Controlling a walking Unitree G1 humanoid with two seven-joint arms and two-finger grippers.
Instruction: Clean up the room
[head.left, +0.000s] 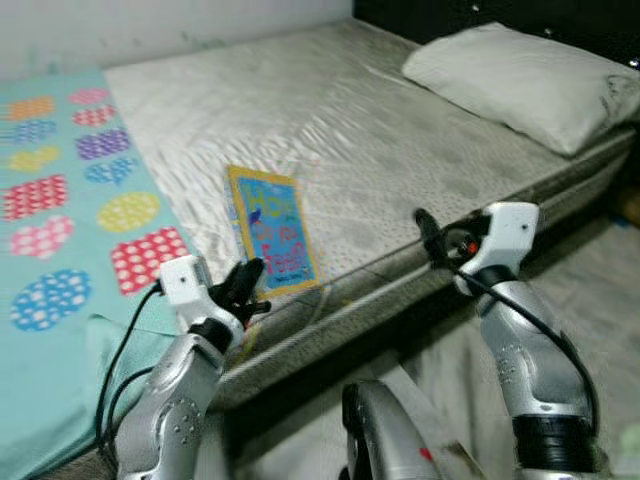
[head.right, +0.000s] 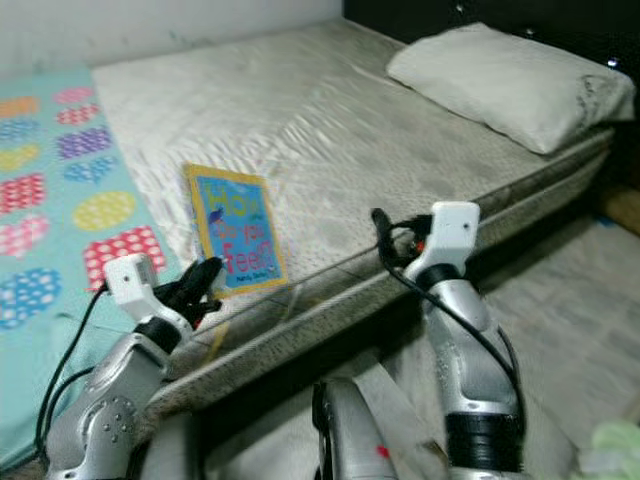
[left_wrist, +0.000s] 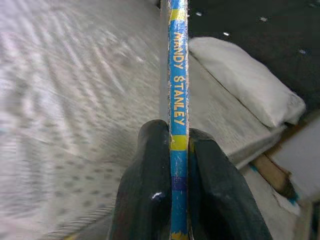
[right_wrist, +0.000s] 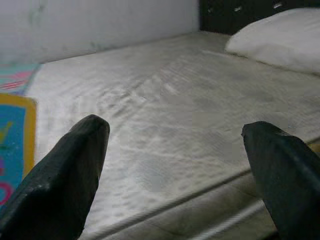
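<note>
The left gripper (head.left: 243, 283) clamps the thin, stiff, light book (head.left: 272, 232) at its nine-o'clock edge; the right gripper (right_wrist: 175, 165) hangs spread apart.

Yellow-bordered blue book (head.left: 272, 232), pale grey mattress (head.left: 350, 130), turquoise heart-patterned blanket (head.left: 60, 200).

We see a big bed with a shiny grey sheet (head.left: 330, 120), a soft pale pillow (head.left: 525, 85) at its far end (up by the dark headboard (head.left: 560, 20)), and a blue blanket (head.left: 60, 200) with bright hearts.
</note>
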